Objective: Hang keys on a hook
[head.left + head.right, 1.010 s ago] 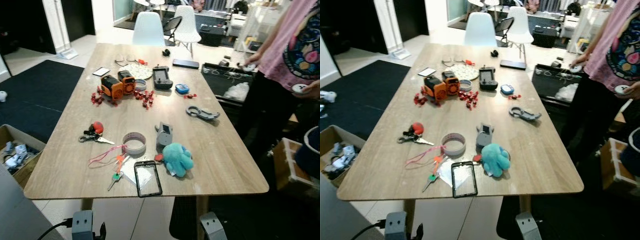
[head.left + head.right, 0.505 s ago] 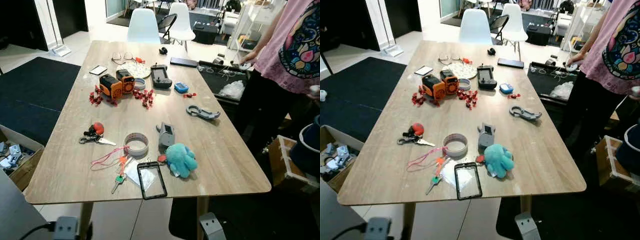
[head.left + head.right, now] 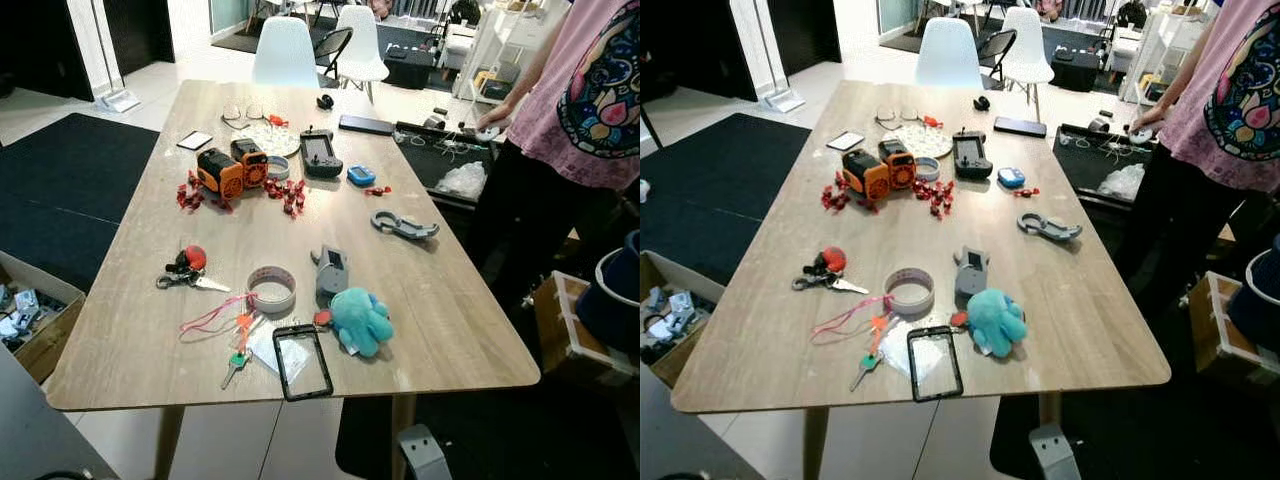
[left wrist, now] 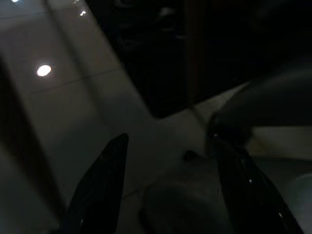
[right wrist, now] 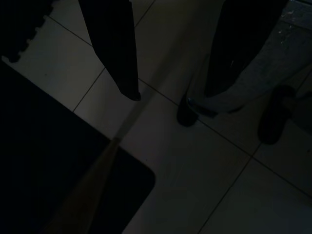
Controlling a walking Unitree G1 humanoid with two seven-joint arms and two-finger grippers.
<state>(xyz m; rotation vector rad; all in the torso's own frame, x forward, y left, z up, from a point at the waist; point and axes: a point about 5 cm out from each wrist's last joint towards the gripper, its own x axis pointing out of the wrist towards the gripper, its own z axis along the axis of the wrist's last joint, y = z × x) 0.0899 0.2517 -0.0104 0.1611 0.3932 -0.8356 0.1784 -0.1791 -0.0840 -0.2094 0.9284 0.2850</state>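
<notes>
Both arms hang idle below the wooden table [image 3: 130, 330]. The left gripper [image 4: 168, 187] has its two black fingers spread wide over dim floor tiles, holding nothing. The right gripper [image 5: 173, 92] is likewise spread apart and empty above pale tiles, beside the edge of a dark mat [image 5: 58, 170].

Taking the roll of tape [image 3: 271, 288] near the table's front as landmark: nearest the robot, just in front of it, lie a black-framed clear phone case [image 3: 303, 361] and a green-headed key [image 3: 233, 362] on a pink lanyard [image 3: 212, 317]. To the tape's right sits a teal plush octopus [image 3: 359, 320], with a grey gadget [image 3: 329, 273] just behind it. To the tape's left, well apart, the bunch of keys with a red fob [image 3: 186, 268] lies flat on the tabletop.

Beyond the tape are scattered red pieces [image 3: 290, 196], an orange and black toy vehicle [image 3: 232, 167], a black controller [image 3: 319, 153] and a small blue object [image 3: 361, 176]; a grey carabiner tool [image 3: 403, 226] lies off to the right. Farther still stand two white chairs [image 3: 288, 52]. A person in a pink shirt [image 3: 590, 90] stands at the table's right side.
</notes>
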